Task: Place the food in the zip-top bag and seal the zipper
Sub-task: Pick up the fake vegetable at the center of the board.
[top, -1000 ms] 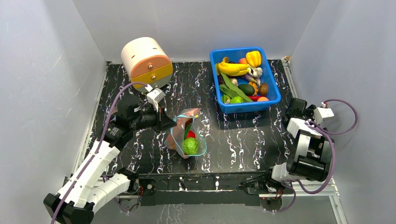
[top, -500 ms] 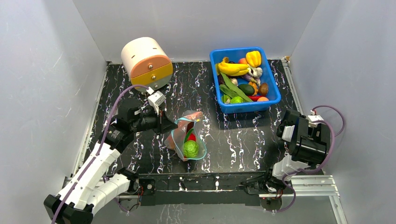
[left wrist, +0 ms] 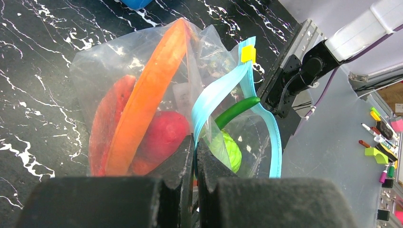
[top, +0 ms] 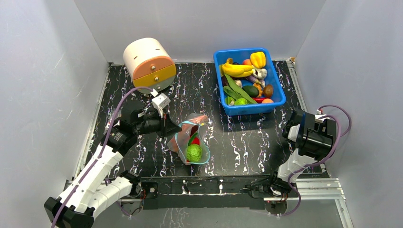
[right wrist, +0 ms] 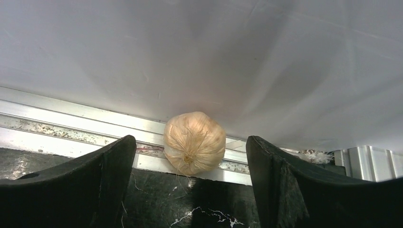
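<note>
Low in the centre of the top view, the zip-top bag (top: 189,137) lies on the worktop (top: 242,145). It is clear and crinkly, and holds green, red and orange food (top: 193,152). Its long axis runs up the frame, with the gaping mouth facing the camera. The left fingers (left wrist: 194,148) pinch shut on the zipper (left wrist: 216,93) (teal-blue). At right, the right fingers (top: 293,127) are spread wide and empty.

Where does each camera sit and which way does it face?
Top external: above, behind the arms, looking down on the black marbled table; left arm and right arm show.
Left wrist: faces the clear zip-top bag; left gripper shut on its teal zipper.
Right wrist: faces the grey wall and a tan bulb, between its open fingers.
Shared: top and left wrist both show the bag.
</note>
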`<state>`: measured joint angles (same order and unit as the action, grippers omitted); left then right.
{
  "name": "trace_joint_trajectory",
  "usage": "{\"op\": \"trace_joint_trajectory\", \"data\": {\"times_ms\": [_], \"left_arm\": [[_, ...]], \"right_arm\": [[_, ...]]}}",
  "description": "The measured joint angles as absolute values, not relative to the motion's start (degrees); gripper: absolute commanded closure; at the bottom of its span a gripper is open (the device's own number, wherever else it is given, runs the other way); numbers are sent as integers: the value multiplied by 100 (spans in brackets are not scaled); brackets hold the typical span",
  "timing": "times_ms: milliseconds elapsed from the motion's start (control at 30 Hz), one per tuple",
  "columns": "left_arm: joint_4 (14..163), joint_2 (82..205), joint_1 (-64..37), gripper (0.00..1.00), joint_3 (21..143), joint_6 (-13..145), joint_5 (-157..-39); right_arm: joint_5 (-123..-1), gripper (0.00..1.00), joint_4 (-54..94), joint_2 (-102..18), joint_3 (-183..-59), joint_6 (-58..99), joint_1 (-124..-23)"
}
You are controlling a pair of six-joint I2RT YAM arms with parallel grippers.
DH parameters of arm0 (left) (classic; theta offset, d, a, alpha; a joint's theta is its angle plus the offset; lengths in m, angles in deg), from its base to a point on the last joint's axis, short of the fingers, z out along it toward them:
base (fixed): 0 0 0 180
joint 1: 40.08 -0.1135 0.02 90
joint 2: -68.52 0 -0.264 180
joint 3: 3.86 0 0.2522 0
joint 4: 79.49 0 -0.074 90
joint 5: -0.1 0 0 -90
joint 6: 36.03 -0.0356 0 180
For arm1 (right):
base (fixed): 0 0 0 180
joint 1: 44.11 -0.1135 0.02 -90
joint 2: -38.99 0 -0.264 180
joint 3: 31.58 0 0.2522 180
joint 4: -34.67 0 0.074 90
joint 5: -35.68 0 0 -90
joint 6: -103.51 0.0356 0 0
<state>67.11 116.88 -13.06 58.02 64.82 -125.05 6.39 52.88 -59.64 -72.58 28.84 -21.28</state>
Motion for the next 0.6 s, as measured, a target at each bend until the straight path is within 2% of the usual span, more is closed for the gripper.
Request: {"op": "trace_joint_trajectory", "data": {"times_ms": [67, 233, 400, 600], "left_arm": [[6729, 11707, -1306, 100, 5802, 6486, -12505], [6788, 11827, -1304, 100, 5802, 6491, -12508], [6842, 11935, -1304, 100, 5808, 6510, -12508], [6842, 11902, -1304, 100, 5823, 6515, -12486]], "right_arm": [[530, 30, 5305, -5964, -7260, 2884, -2083], [307, 34, 5310, -5964, -7267, 2862, -2004], [184, 52, 5273, -5967, -7293, 2860, -1993], [191, 63, 5295, -6074, -7341, 2855, -1995]]}}
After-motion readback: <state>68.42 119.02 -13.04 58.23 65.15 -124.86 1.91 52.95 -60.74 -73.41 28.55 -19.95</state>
